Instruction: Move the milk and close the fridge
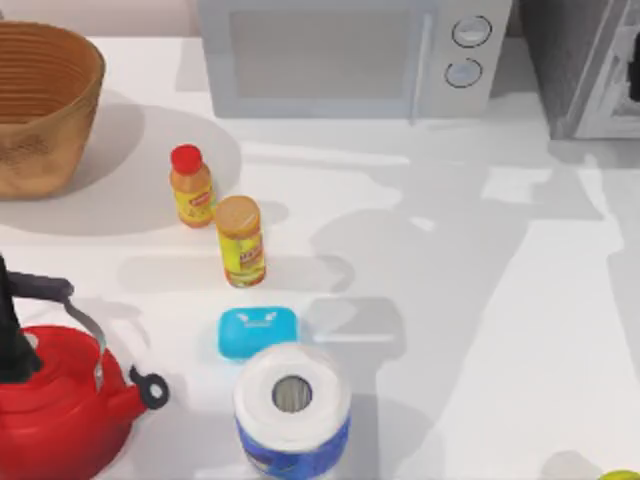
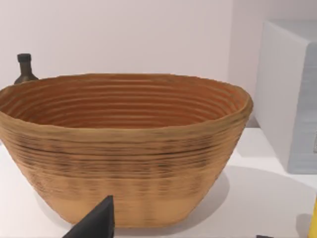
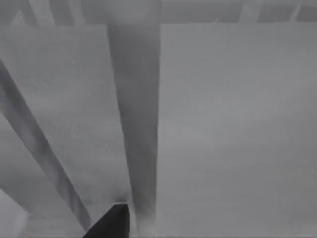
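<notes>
The fridge [image 1: 575, 60] stands at the table's far right corner, dark grey and speckled, with its pale framed door panel [image 1: 615, 85] angled outward. A dark bit of my right arm [image 1: 635, 85] shows at that panel by the right edge. In the right wrist view, pale grey fridge surfaces [image 3: 223, 124] lie very close, with one dark fingertip [image 3: 114, 223] against them. The milk is out of view. My left arm [image 1: 12, 330] is parked at the left edge over the kettle. Its gripper [image 2: 181, 234] faces the basket, fingertips [image 2: 99, 223] wide apart and holding nothing.
A woven basket [image 1: 40, 110] sits far left and a white microwave [image 1: 350, 55] at the back. Two small bottles [image 1: 192, 185] [image 1: 240, 240], a turquoise box [image 1: 258, 332], a paper roll [image 1: 292, 410] and a red kettle [image 1: 60, 410] fill the left half.
</notes>
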Robot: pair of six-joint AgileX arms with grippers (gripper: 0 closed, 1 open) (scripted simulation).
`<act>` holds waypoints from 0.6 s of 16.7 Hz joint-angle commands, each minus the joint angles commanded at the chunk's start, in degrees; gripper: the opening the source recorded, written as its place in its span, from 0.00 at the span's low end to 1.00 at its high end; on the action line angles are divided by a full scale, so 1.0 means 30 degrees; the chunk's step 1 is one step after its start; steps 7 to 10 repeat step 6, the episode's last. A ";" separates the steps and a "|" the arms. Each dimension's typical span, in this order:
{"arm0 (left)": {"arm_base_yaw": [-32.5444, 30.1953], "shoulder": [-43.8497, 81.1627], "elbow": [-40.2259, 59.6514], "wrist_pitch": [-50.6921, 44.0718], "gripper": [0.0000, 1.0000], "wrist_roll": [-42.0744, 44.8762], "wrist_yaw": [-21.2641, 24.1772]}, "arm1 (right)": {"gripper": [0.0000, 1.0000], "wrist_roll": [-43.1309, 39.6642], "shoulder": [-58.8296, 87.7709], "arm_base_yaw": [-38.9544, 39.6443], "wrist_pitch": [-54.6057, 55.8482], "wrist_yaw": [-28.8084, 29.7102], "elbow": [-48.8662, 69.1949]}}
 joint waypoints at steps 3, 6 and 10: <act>0.0000 0.0000 0.0000 0.0000 1.00 0.0000 0.0000 | 1.00 0.0022 0.1835 0.0027 -0.0497 0.0012 0.2439; 0.0000 0.0000 0.0000 0.0000 1.00 0.0000 0.0000 | 1.00 0.0037 0.2406 0.0033 -0.0666 0.0014 0.3066; 0.0000 0.0000 0.0000 0.0000 1.00 0.0000 0.0000 | 1.00 0.0037 0.2406 0.0033 -0.0666 0.0014 0.3066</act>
